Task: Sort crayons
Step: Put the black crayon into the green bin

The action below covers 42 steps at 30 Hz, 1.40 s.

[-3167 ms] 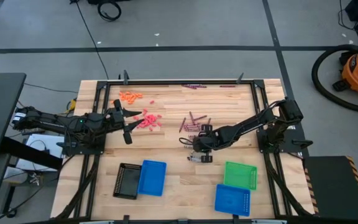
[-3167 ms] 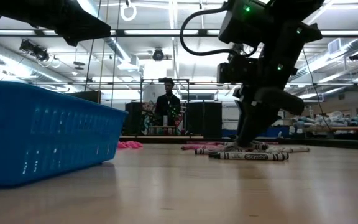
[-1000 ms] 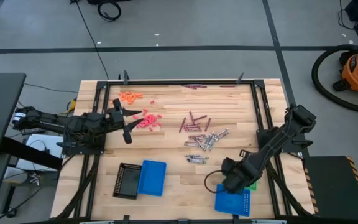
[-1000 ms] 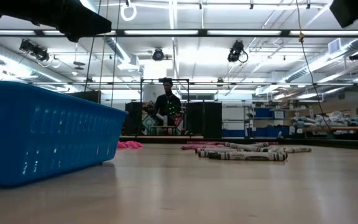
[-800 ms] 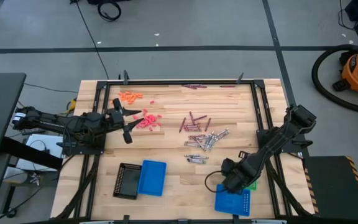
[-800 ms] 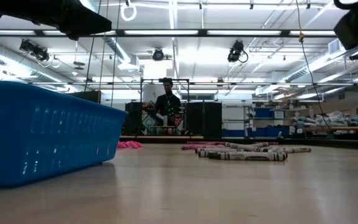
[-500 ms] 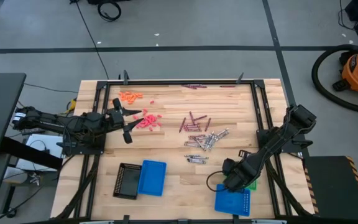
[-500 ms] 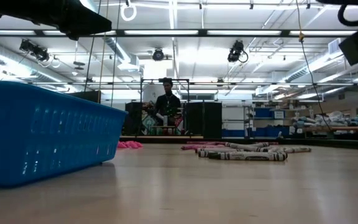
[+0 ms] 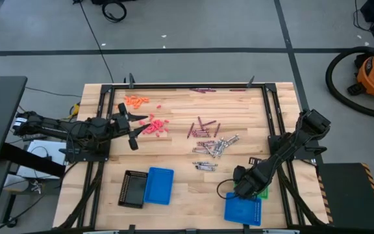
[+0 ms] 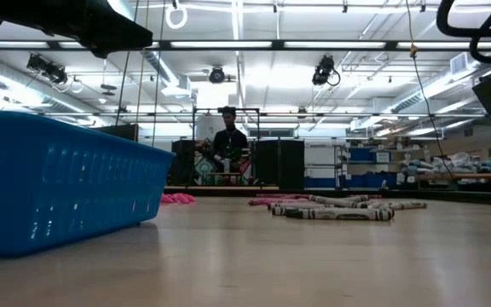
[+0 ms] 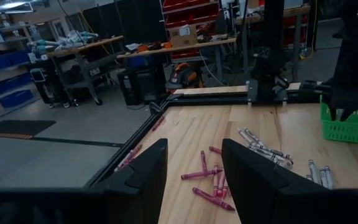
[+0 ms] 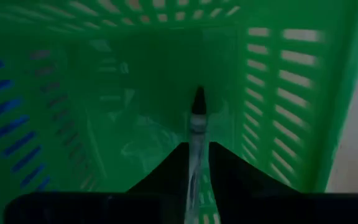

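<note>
From above: we see the right claw point(image 9: 244, 188) over the green tray point(image 9: 262, 192); loose crayons point(image 9: 211, 147) lie mid-desk.
Left wrist: our left claw point(image 11: 194, 171) gapes empty above the desk point(image 11: 191, 127).
Right wrist: our right claw's fingers point(image 12: 225, 168) pinch a silver crayon point(image 12: 197, 134) inside the green tray.

Silver-grey crayons point(image 9: 214, 147) mid-table, purple crayons point(image 9: 203, 126) beyond, small pink and orange pieces point(image 9: 135, 100) scattered left.
</note>
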Tool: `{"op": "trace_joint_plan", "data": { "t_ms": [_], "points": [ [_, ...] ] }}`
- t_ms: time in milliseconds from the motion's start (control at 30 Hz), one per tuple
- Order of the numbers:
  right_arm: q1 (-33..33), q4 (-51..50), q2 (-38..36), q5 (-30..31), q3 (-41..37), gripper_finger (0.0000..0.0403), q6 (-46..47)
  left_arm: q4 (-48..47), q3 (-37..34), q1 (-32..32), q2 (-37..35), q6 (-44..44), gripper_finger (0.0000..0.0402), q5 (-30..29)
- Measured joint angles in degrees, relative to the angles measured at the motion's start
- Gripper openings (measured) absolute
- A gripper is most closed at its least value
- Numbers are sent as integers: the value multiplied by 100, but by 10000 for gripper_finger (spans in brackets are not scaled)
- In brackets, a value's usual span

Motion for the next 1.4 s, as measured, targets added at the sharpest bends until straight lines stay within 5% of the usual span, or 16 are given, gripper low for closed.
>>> {"op": "trace_joint_plan", "data": {
  "t_ms": [300,667,967,1400],
  "points": [
    [-292,-925,2,-722,570,119,-181,-28,1,0,2,60,164,-1],
    [-895,-2125,2,251,1772,114,-615,-28,2,0,-1,201,164,-2],
    [-1475,-1143,177,1830,2041,114,-1233,54,2,0,-1,203,164,-2],
    [-2355,273,1140,1826,2043,119,-2061,-140,2,0,3,155,164,0]
  ]
}}
